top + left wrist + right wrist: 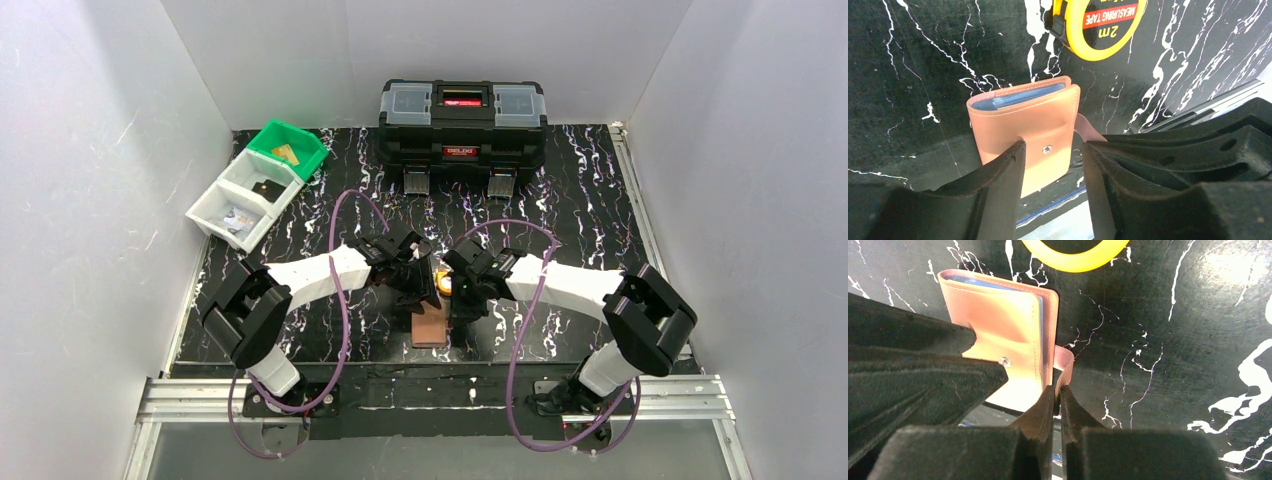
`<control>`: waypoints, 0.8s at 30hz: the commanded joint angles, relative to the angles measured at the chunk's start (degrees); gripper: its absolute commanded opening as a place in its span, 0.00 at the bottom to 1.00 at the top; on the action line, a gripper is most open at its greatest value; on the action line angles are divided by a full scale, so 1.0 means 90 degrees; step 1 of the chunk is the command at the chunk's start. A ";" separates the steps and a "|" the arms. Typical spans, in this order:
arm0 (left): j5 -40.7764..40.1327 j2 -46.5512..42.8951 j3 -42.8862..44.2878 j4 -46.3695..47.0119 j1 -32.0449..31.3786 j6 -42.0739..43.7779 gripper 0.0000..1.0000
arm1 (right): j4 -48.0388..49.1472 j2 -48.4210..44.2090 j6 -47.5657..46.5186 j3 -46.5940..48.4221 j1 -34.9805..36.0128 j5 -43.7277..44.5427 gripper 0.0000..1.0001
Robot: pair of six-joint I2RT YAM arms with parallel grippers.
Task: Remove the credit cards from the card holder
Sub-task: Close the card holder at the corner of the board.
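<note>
While two pincers (1053, 160) (1058, 395) flank it, one card holder (1020, 120) lies folded.

Left claw (425, 288) and right claw (462, 303) crowd the card holder (430, 325) from both sides; you find little passage between them. Tape measure (443, 284) blocks just beyond it. Worktop (580, 200) lies open farther out, up to the toolbox (462, 120) at the back; bins (258, 185) fill the far-left corner.
</note>
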 commanded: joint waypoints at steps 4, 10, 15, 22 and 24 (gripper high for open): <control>-0.0343 0.0038 -0.0043 -0.0251 -0.0030 0.0081 0.26 | 0.0015 -0.0210 0.0061 0.0091 -0.0007 0.0022 0.03; -0.0458 0.0266 0.0048 -0.0445 -0.0069 0.0173 0.00 | -0.0054 -0.0020 -0.0046 0.0356 -0.0006 -0.0011 0.04; -0.0501 0.0509 0.0047 -0.0553 -0.0080 0.0195 0.00 | -0.0081 0.0099 -0.0087 0.0535 -0.0007 -0.0051 0.04; -0.0510 0.0352 0.0015 -0.0477 -0.0088 0.0206 0.00 | 0.0382 0.0479 -0.0048 0.0535 -0.0007 -0.0557 0.10; -0.0516 0.0275 0.0072 -0.0535 -0.0079 0.0240 0.00 | 0.0516 0.0670 -0.0014 0.0545 -0.0007 -0.0676 0.15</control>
